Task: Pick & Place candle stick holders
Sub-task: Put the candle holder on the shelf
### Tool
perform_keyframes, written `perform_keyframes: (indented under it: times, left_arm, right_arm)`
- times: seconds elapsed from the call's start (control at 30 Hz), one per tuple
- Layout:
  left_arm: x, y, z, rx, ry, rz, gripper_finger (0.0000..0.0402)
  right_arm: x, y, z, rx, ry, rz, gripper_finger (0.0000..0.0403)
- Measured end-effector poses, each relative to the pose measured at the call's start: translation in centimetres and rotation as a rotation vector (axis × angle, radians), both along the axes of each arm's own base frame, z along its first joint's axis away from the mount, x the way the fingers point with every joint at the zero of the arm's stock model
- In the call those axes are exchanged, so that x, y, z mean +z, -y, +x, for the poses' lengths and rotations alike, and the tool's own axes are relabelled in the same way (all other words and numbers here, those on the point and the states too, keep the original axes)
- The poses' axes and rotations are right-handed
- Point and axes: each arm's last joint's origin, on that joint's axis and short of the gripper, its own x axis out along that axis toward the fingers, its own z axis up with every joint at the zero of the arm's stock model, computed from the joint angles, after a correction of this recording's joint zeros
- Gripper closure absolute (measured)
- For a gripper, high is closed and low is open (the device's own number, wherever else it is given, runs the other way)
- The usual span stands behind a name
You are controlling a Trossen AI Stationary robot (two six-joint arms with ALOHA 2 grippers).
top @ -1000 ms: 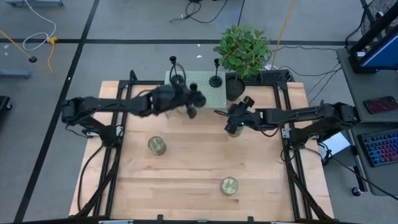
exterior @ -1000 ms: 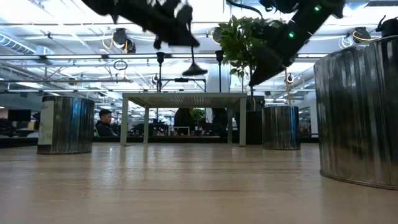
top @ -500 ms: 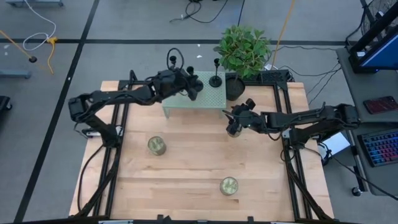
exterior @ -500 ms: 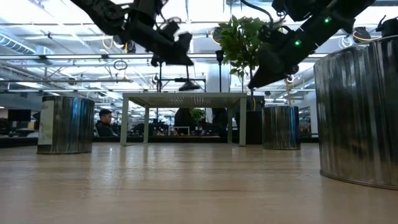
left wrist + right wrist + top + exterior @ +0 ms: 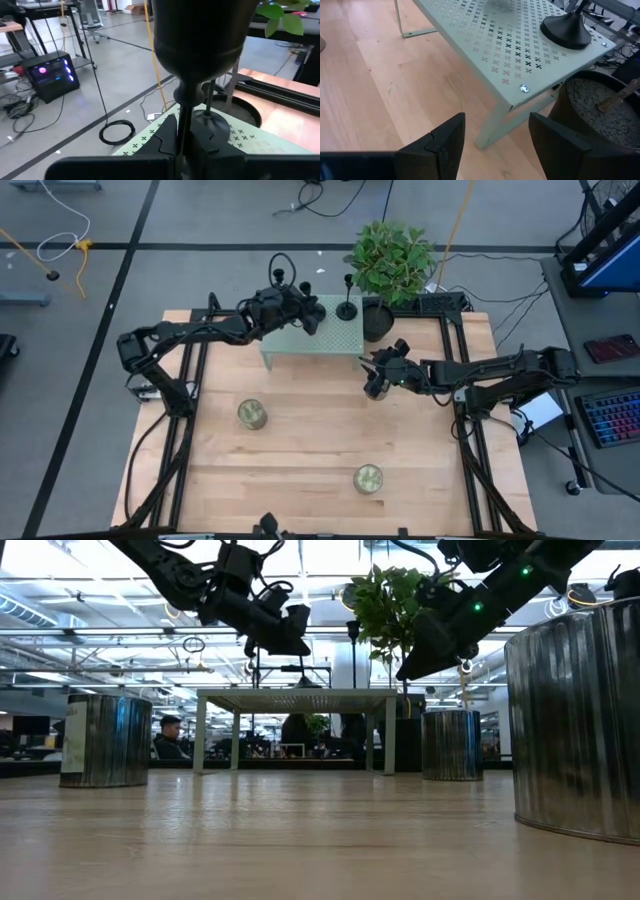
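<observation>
Holding a candle stick holder (image 5: 200,55) by its thin stem, our left claw (image 5: 308,319) hangs over the small green stand (image 5: 335,340) at the counter's far edge. Let go crooked, it could tip. Our right claw (image 5: 495,135) waits spread. Three tins (image 5: 252,414) look empty.

A small perforated stand (image 5: 313,332) sits at the far middle of the wooden table (image 5: 310,450). On the stand's right end stands one candle stick holder (image 5: 347,306), and a potted plant (image 5: 390,265) stands just beside the stand's right end. The left gripper (image 5: 305,320) hangs over the stand's middle, with what seems to be a second holder (image 5: 192,75) upright in its fingers. The right gripper (image 5: 377,380) hovers near the stand's right front corner. Three tins lie on the table: one (image 5: 252,414) front left of the stand, one (image 5: 369,478) nearer the front edge, one (image 5: 450,745) apparently under the right gripper.
</observation>
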Motion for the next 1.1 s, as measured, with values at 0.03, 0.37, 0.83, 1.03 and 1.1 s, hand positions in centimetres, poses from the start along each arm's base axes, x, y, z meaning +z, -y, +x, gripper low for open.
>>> perform_keyframes:
  times: [0.03, 0.37, 0.83, 1.03, 1.1]
  left_arm:
    - [-0.03, -0.10, -0.04, -0.005, 0.000, -0.001, 0.0390]
    - [0.04, -0.24, -0.12, 0.005, 0.026, -0.024, 0.0390]
    - [-0.01, -0.29, -0.16, 0.017, 0.005, -0.006, 0.0389]
    - [-0.14, -0.30, -0.04, -0.003, -0.003, 0.005, 0.0369]
    - [-0.18, -0.41, -0.11, 0.002, -0.006, 0.004, 0.0354]
  right_arm:
    - [0.00, 0.00, 0.00, 0.000, 0.000, 0.000, 0.0188]
    - [0.00, 0.00, 0.00, 0.000, 0.000, 0.000, 0.0188]
    - [0.05, 0.00, 0.02, 0.000, 0.001, 0.000, 0.0188]
    - [0.05, 0.01, 0.02, 0.000, 0.001, 0.000, 0.0188]
    - [0.05, 0.01, 0.02, 0.000, 0.001, 0.000, 0.0188]
